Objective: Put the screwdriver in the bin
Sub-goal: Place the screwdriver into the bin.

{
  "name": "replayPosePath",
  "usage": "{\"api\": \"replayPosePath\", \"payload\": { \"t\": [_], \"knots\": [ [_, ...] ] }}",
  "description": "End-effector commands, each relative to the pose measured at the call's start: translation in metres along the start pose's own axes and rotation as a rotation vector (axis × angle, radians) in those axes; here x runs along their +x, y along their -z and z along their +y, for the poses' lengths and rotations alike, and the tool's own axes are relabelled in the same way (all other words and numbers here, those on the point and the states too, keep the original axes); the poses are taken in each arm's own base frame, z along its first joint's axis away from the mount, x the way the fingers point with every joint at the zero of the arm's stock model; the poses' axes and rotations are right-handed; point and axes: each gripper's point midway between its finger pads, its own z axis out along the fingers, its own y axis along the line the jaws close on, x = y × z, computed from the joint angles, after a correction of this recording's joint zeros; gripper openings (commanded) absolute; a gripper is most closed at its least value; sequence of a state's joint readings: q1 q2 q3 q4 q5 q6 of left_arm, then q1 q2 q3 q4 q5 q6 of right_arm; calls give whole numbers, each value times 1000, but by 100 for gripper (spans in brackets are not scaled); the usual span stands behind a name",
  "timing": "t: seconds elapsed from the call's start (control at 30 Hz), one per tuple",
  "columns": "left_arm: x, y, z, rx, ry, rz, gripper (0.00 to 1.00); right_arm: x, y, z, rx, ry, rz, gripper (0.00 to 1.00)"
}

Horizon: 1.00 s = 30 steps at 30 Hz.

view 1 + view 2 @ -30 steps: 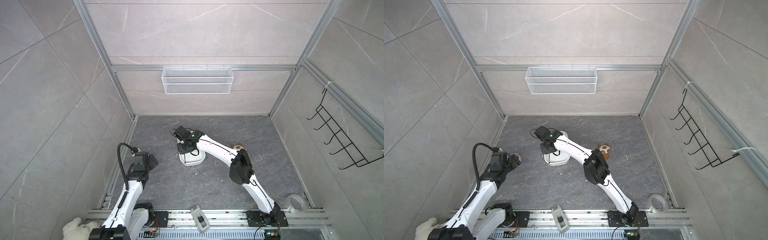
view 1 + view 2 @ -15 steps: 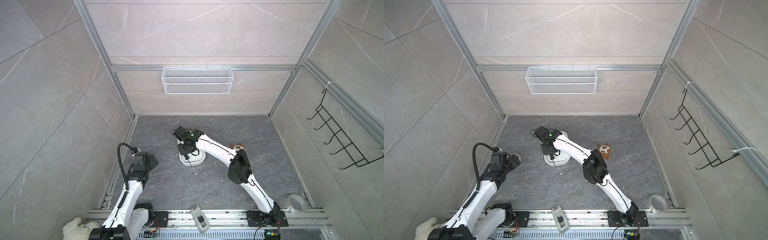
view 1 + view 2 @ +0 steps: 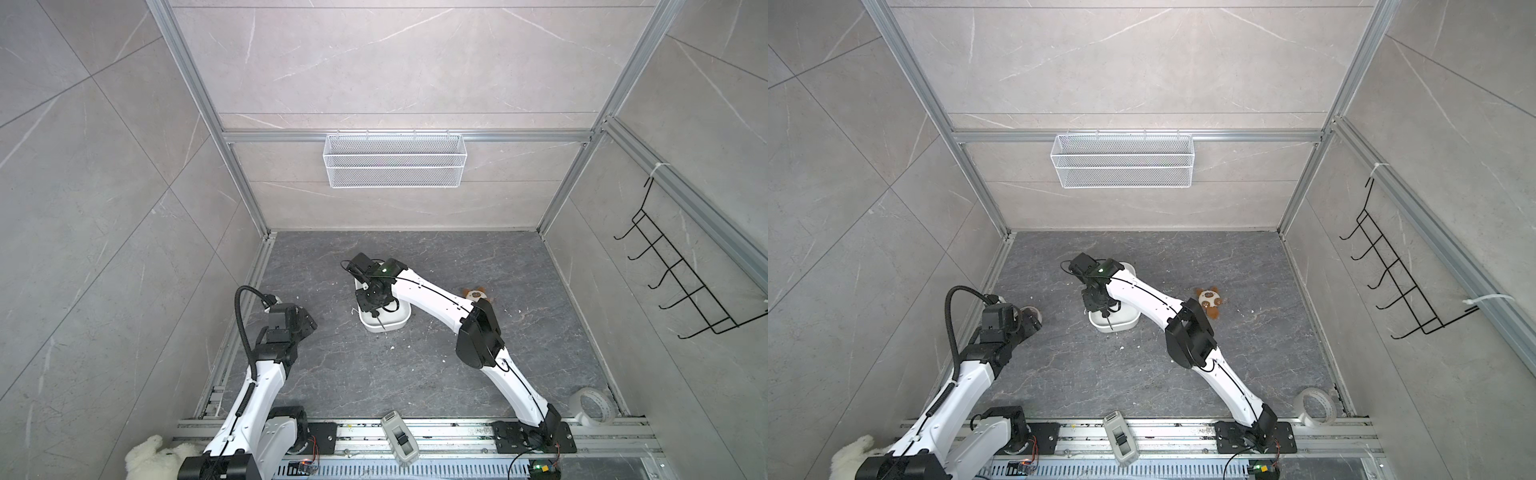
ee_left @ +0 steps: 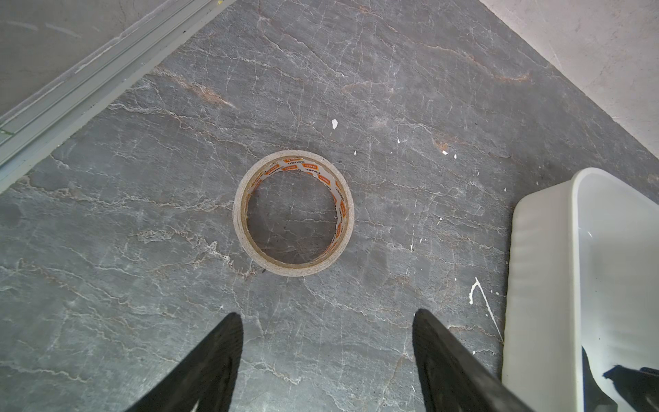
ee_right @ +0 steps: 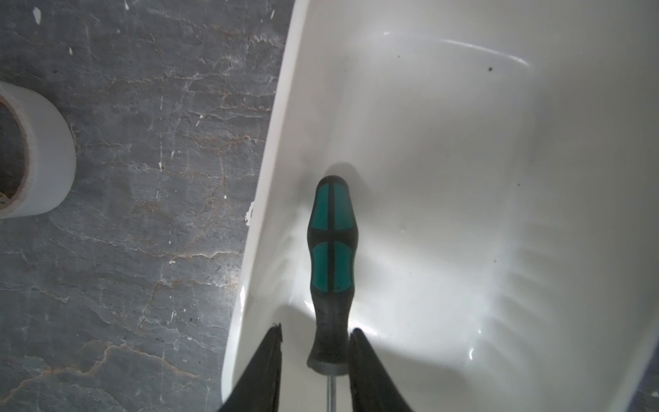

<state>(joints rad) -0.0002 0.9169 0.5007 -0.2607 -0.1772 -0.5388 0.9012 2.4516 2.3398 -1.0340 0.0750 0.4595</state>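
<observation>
A: So, where is the screwdriver sitting?

B: Inside the bin. In the right wrist view its green-and-black handle is lying close along one wall. The butt end is casting a tight shadow on the bin's bottom, so I am judging that it is resting there, not hanging.

A: Is the right gripper clamping it?

B: Not by the look of it. Its jaws are standing a little apart, flanking the neck of the handle. A strip of white is showing between one finger and the handle, and the other finger is sitting just beside it. I am reading that as a release made low in the bin, so the tool is not bouncing out.

A: Which way is the shaft pointing?

B: In both top views, taking the far side as twelve, a thin dark line is sticking out from under the gripper toward six. It is ending near the bin's rim. Whether the tip is touching that rim, I cannot tell.

A: And the left gripper?

B: It is hanging wide open and empty at the bin's nine o'clock, over a tape roll lying flat on the floor. I am guessing it is parking clear of the other one, since one arm is enough here.

A: Anything else nearby?

B: A small toy is lying at the bin's three o'clock, well apart from it.

A: What is remaining?

B: Judging from this, only lifting the right gripper straight up, so no finger is catching the handle.
</observation>
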Motion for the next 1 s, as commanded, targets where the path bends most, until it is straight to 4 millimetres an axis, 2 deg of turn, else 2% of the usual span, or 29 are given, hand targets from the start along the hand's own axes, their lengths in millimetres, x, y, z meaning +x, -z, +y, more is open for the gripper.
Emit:
{"api": "replayPosePath", "payload": {
  "t": [0.0,0.2,0.3,0.37,0.5,0.63,0.83,0.9,0.97],
  "knots": [
    [-6,1,-5,21,-10,-24,77,15,-6,-5,12,11,45,35],
    [-6,1,-5,23,-10,-25,77,27,-29,-14,54,33,80,37],
    [-7,2,-5,23,-9,-25,77,29,-38,-19,83,44,87,32],
    [-7,2,-5,23,-10,-27,77,26,-38,-21,95,46,71,27],
    [-6,1,-5,23,-10,-23,77,8,-23,-25,125,33,-1,20],
    [-7,1,-5,20,-10,-24,77,-8,-14,-25,139,-5,-55,19],
    [-6,1,-5,20,-10,-24,77,-21,-26,-24,146,-63,-78,23],
    [-6,0,-5,18,-10,-24,77,-21,-37,-23,146,-65,-66,33],
    [-7,1,-4,16,-9,-23,77,-23,-36,-20,136,-60,-61,45]
  ]
}}
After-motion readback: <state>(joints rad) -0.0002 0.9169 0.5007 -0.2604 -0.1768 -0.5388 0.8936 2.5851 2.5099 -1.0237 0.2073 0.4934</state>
